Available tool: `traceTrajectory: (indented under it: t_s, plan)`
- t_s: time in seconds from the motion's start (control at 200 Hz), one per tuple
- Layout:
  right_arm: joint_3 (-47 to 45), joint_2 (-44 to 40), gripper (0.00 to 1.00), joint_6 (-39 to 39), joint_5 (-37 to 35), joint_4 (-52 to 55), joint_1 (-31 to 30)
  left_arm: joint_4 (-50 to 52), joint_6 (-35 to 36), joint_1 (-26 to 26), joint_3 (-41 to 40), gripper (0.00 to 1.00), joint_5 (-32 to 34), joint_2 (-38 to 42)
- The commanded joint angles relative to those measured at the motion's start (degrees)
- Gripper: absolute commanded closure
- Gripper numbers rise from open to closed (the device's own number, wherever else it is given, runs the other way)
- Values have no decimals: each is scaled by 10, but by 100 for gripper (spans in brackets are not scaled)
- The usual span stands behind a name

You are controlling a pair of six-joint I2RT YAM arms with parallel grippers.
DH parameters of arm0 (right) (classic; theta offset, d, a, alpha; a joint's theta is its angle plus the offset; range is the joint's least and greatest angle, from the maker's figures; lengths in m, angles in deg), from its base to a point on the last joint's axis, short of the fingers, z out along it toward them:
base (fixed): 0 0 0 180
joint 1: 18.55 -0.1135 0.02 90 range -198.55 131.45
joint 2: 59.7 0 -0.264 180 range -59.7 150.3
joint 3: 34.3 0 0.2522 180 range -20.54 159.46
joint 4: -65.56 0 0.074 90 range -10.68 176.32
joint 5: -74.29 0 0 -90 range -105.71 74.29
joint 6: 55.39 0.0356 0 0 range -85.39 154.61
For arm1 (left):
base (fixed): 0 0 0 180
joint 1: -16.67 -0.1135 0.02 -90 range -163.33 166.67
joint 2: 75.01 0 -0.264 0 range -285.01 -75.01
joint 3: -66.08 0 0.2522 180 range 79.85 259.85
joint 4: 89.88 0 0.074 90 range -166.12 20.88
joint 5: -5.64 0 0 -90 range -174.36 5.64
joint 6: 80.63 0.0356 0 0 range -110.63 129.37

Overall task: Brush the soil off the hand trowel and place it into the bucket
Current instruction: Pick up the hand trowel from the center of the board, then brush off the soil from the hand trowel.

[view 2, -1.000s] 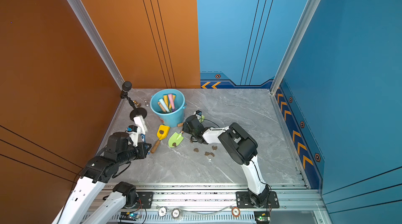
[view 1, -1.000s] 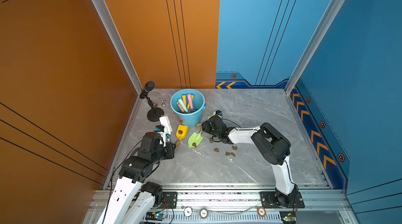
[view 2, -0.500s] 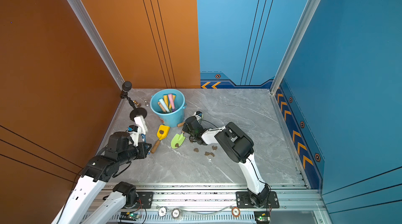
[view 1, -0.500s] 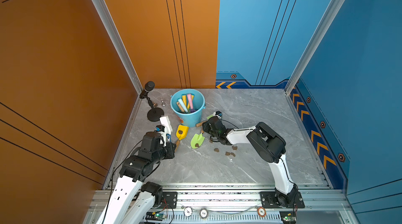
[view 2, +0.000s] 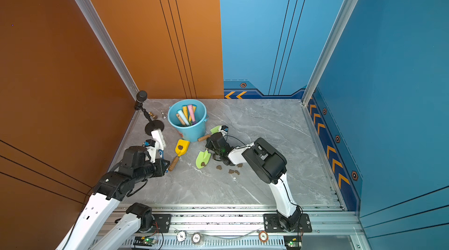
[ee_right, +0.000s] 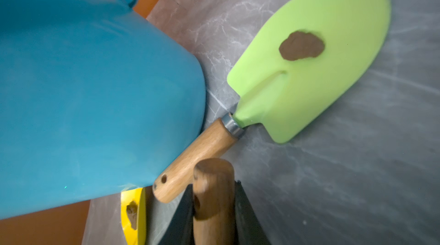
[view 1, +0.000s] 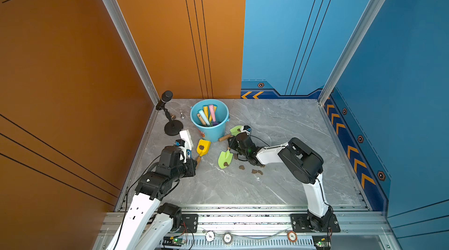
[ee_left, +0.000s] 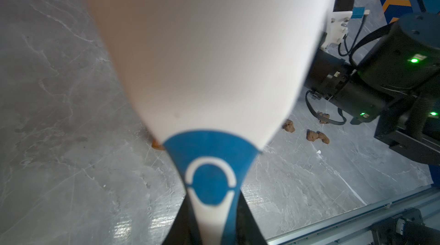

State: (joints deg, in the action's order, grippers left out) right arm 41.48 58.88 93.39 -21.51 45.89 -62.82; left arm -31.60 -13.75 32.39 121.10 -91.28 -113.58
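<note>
Pinching the green trowel (view 1: 225,157) by its handle tip, the right end effector (ee_right: 214,208) risks it swivelling once the brush (view 1: 186,137), clamped in the left end effector (view 1: 187,152), shoves the soil (view 1: 226,164).

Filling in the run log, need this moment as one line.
left gripper: shut on brush | right gripper: shut on green trowel handle | soil: lump on blade | bucket: trowel not in yet
</note>
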Motion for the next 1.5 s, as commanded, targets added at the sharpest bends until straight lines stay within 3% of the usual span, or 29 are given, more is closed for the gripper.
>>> traceTrajectory:
  t_s: [0.0, 0.185, 0.255, 0.365, 0.461, 0.651, 0.891, 1.166, 1.327, 1.492]
  plan:
    - [-7, -51, 87, -33, 22, -53, 6, -4, 11, 8, -6, 100, -6, -3]
    - [-34, -97, 88, -79, 88, -77, 36, -7, 19, 72, 0, 100, -11, -20]
    - [-46, -123, 88, -106, 126, -92, 66, -6, 29, 142, 11, 100, 7, -42]
    - [-49, -172, 89, -178, 173, -60, 97, 16, 50, 278, 59, 100, 90, -110]
    - [-45, -217, 90, -257, 186, 7, 112, 41, 66, 345, 116, 100, 142, -204]
    - [-27, -271, 92, -344, 241, 116, 143, 66, 124, 363, 240, 100, 203, -379]
    - [-35, -299, 92, -369, 259, 144, 153, 76, 200, 365, 345, 100, 265, -508]
    - [-18, -302, 94, -364, 280, 140, 174, 76, 208, 382, 344, 100, 302, -582]
    - [-16, -304, 94, -367, 276, 133, 183, 97, 198, 430, 342, 100, 318, -623]
    - [-12, -305, 94, -372, 281, 134, 190, 101, 168, 458, 332, 100, 310, -601]
